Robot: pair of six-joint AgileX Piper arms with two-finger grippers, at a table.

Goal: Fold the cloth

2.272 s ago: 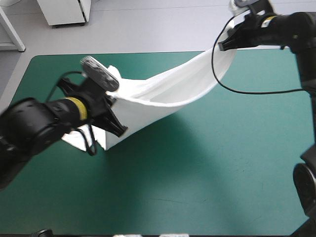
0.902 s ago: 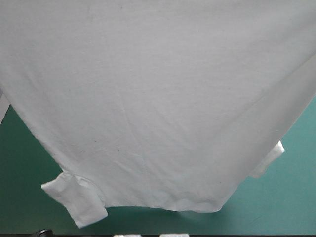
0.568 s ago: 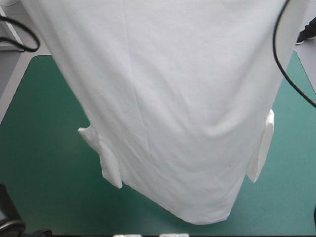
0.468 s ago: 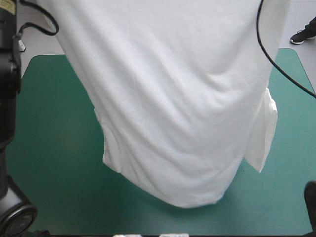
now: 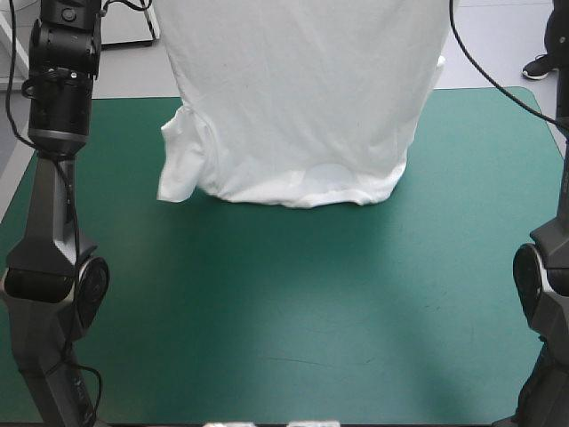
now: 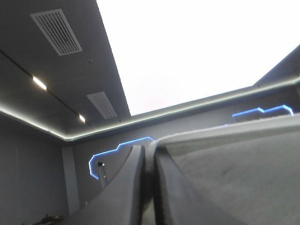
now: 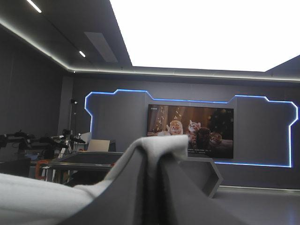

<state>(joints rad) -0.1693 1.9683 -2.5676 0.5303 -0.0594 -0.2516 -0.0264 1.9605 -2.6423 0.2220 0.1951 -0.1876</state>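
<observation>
- The T-shirt (image 5: 302, 98) is being held up, spread wide, over the far half of the table (image 5: 284, 302). Its neck end is hanging low by the teal-green cover; contact cannot be told.
- One sleeve (image 5: 180, 165) is being dangled toward the table's left edge.
- The left gripper (image 6: 147, 152) is being pressed all but together on the T-shirt.
- White cloth is being pinched in the right gripper (image 7: 158, 152).

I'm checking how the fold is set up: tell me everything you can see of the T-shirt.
The T-shirt is white, soft-looking fabric, hanging spread and lightly creased, its top out of the high view. It hangs neck end down, and the lower edge appears to rest on the teal-green cover toward the table's far side. One short sleeve droops at its left. The right gripper pinches a fold of it.
</observation>
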